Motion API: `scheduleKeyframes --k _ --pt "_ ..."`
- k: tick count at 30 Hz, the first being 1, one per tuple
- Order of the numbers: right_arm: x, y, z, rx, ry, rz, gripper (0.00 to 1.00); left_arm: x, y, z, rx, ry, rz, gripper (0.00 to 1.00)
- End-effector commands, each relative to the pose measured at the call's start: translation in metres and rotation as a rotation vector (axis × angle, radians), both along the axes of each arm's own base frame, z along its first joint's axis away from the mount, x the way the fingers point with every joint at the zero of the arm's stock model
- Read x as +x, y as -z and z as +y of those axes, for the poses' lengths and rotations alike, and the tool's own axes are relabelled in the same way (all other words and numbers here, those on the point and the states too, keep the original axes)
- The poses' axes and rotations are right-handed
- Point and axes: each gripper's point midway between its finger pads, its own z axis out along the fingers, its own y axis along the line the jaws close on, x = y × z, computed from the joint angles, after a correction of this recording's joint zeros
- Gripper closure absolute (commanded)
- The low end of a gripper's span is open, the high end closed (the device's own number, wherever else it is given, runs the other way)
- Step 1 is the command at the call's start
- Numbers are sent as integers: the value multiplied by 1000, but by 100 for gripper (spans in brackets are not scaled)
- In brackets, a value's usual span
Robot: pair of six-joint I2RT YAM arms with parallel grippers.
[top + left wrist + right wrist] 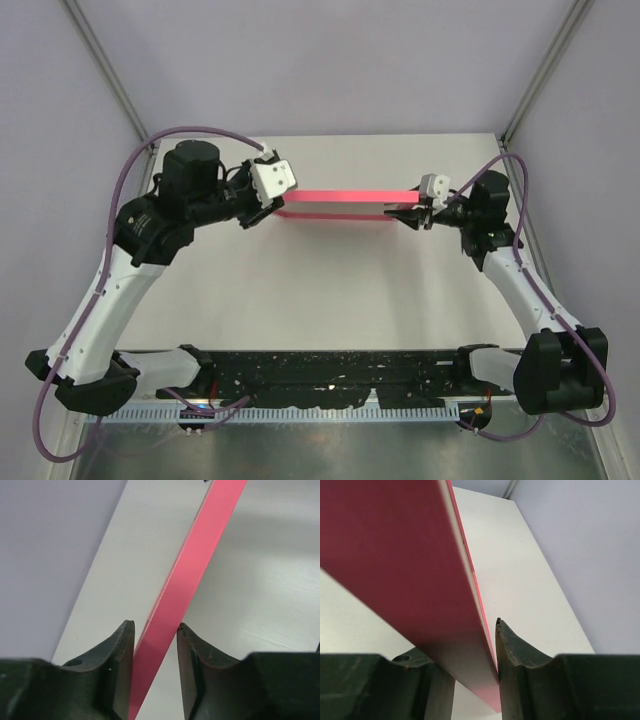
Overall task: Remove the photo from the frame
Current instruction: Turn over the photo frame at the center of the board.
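Table (330,300): pale top, the scene's stage.
Frame (345,196): bright pink, turned edge-on, stretched between the two grippers over the table's far middle.
Right gripper (412,212): fingers pinched onto the frame's right end, one pad (502,660) pressed against it.
Left gripper (156,626): fingers astride the frame's left end; whether they grip it cannot be told.

Left arm (105,300) and right arm (525,288): white links, black joint housings. Purple cables (205,128) loop alongside. Tool fingers (116,680) matte black.
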Motion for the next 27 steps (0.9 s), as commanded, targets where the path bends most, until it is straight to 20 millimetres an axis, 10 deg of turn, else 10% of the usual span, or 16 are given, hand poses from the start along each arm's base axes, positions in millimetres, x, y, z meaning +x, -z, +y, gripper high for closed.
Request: scheduleKeyframes --k 1,20,27 --pt "-52 -20 30 73 -152 362 92 2 -13 -34 -180 17 122 56" --pt "-28 -25 36 150 -102 685 92 2 -55 -8 -320 -40 53 2" --pt "-11 -17 34 148 -26 751 92 4 -66 21 -395 -103 1 0"
